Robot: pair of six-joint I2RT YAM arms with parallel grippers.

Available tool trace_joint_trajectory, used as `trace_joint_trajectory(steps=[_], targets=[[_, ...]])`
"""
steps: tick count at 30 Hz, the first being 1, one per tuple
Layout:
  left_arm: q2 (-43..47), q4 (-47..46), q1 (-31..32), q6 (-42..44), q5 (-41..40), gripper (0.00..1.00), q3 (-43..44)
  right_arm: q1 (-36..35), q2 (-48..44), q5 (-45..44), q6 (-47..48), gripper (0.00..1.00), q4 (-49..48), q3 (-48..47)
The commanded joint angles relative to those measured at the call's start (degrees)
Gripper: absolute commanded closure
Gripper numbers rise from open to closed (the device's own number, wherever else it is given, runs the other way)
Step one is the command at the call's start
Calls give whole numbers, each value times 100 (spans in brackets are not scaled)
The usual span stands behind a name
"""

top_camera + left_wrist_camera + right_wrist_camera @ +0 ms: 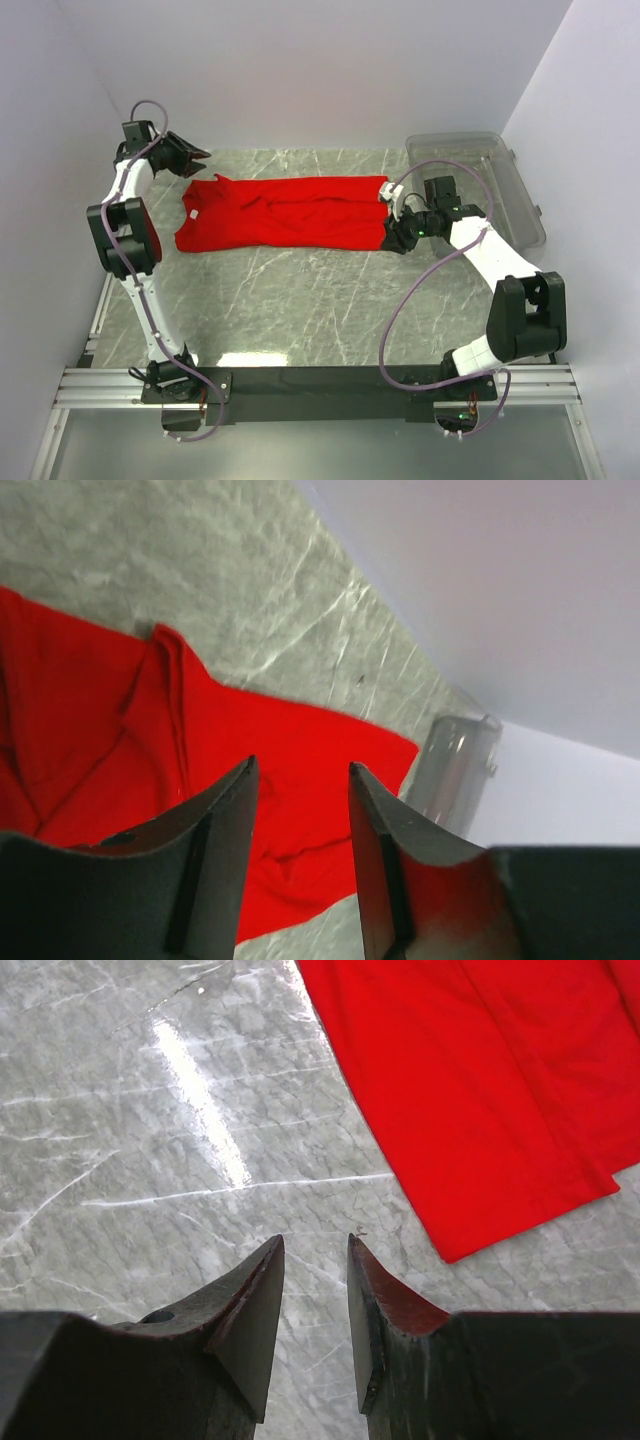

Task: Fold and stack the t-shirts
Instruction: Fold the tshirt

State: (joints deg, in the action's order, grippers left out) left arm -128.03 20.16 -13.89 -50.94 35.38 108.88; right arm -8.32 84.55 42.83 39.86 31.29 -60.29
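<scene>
Red t-shirt [285,212] lies flat-ish on the marble table [300,300], in the far half, stretched 9-to-3 across the top view. Collar end is at 9 o'clock, w/ a tiny white neck label [190,213] showing; hem end is at 3. There's a lengthwise ridge of wrinkles along the middle and a pointed flap sticking up at approx 11. It's not folded into a neat pack.

Left gripper [196,155] hovers at the shirt's 10–11 o'clock, off the cloth and up in the air. From the left wrist cam the fingers [225,810] stand moderately apart w/ nothing between them, red cloth [250,750] below.

Right gripper [398,236] sits at the shirt's 4 o'clock, just beside the hem corner. In the right wrist cam the jaws show a narrow gap, empty, tips over bare marble [150,1160]; the hem corner [480,1090] is at 3–4 o'clock, not touching the fingers.

Clear plastic bin [500,175] is at the shirt's 2–3 o'clock, by the right wall. Its end nearest the shirt is close to the hem, and it's seen at 3 o'clock in the left wrist cam [455,760].
</scene>
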Motion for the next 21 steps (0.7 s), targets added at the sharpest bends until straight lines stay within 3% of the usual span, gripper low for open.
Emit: trace_joint_trajectory(steps=[1,9,21], targets=[[375,628,316,540,-56,54,134,32,26,103,-22,61,-70,0],[612,348,826,111,-584,57,-1017,32,35,103,5,61,-26,-18],[340,1349,1134,49,-1630,56,-579,32,-9,103,-13,61,-70,44]])
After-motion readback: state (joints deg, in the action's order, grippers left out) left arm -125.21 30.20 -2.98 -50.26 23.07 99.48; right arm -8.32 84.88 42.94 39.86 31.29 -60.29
